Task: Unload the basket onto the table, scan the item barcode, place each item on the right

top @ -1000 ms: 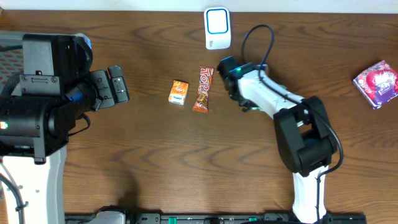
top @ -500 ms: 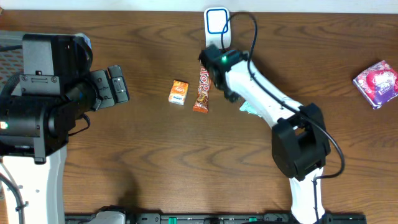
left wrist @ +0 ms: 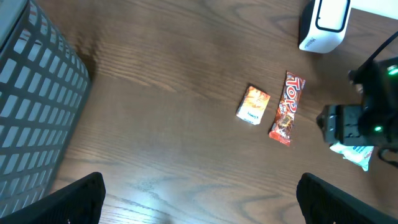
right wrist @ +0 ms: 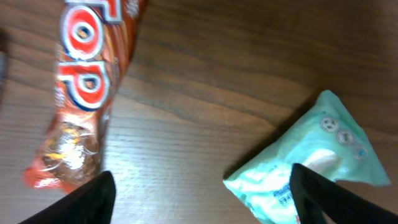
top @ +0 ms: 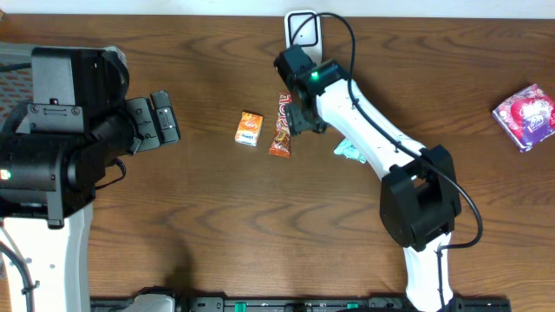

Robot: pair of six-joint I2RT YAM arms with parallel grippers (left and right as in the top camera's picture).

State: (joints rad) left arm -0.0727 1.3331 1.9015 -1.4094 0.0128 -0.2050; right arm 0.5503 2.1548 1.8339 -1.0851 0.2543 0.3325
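A red-orange candy bar point(top: 283, 125) point(right wrist: 81, 93) and a small orange box point(top: 250, 127) point(left wrist: 253, 104) lie mid-table. A teal packet point(top: 349, 151) point(right wrist: 311, 162) lies flat on the wood to their right. The white scanner point(top: 302, 28) point(left wrist: 323, 25) stands at the far edge. My right gripper point(top: 305, 120) point(right wrist: 202, 202) hovers open between the candy bar and the teal packet, with bare wood and the near part of the teal packet showing between its fingers. My left gripper point(top: 165, 117) point(left wrist: 199, 199) stays wide open at the left, holding nothing, well clear of the items.
A pink packet point(top: 526, 115) sits at the far right. A grey mesh basket point(left wrist: 31, 112) stands at the left edge beside the left arm. The right arm's cable loops over the scanner.
The right gripper has opened wider and swung left and toward the scanner, away from the teal packet, which stays on the table. The left arm has not moved.
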